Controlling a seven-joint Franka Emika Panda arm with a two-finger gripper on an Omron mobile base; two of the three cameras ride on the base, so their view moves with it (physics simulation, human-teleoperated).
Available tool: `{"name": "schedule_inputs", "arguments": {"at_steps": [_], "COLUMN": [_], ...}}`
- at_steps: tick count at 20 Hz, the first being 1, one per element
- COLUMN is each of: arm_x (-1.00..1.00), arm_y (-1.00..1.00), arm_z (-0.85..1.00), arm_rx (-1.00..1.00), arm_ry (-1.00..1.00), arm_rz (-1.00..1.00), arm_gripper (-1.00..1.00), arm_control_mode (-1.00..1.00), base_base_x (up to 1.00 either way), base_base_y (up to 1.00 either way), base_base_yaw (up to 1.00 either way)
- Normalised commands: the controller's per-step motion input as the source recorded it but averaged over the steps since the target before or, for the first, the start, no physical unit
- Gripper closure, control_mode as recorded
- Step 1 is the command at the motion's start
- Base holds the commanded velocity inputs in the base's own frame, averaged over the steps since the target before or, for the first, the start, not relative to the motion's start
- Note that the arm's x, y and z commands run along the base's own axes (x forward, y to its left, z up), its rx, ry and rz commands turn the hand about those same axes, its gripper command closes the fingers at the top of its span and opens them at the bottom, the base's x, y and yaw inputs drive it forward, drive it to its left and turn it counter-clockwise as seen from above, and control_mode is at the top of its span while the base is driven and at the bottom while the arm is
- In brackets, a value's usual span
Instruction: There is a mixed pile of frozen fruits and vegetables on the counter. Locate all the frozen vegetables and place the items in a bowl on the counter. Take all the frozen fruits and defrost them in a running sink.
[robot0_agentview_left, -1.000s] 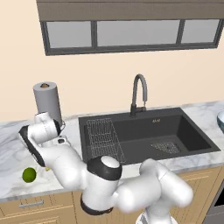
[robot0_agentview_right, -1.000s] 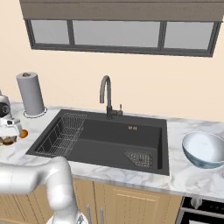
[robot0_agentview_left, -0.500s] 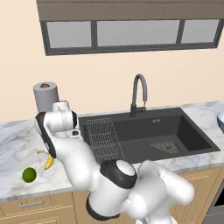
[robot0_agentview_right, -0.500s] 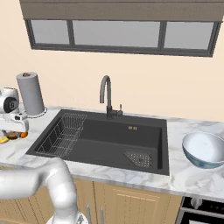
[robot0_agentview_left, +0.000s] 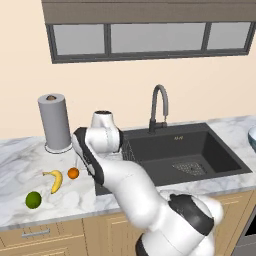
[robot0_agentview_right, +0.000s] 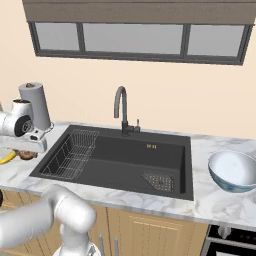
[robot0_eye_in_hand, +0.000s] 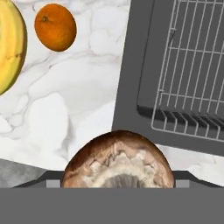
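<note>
Brown lump (robot0_eye_in_hand: 117, 161) between jaws

marble counter (robot0_agentview_left: 20, 155), banana (robot0_agentview_left: 55, 180), orange (robot0_agentview_left: 73, 173), bowl (robot0_agentview_right: 234, 171)

white arm bent left, claw (robot0_agentview_right: 27, 150) closed on brown lump

Glossy white rounded arm links, dark grey joint bands, black cap at base joint.
</note>
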Motion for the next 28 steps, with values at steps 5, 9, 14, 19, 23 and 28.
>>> {"name": "schedule_inputs", "arguments": {"at_steps": [5,9,14,19,23,28], "arm_x": [-0.19,-0.23,-0.29,-0.02,-0.02,-0.04], "arm_y": [-0.70,-0.70,-0.81,-0.91,-0.88,-0.89], "arm_z": [0.63,0.60,0.44,0.00,0.00,0.00], "arm_rx": [0.00,0.00,0.00,0.08,0.00,-0.01], "arm_ry": [-0.03,-0.01,-0.05,-0.01,0.02,0.07], "arm_rz": [0.05,0.03,0.00,0.02,0.00,-0.03], "arm_gripper": [1.00,1.00,1.00,1.00,1.00,1.00], "arm_control_mode": [-1.00,-1.00,-1.00,-1.00,-1.00,-1.00], "base_base_x": [0.00,0.00,0.00,0.00,0.00,0.00], "base_base_y": [0.00,0.00,0.00,0.00,0.00,0.00], "base_base_yaw": [0.00,0.00,0.00,0.00,0.00,0.00]}}
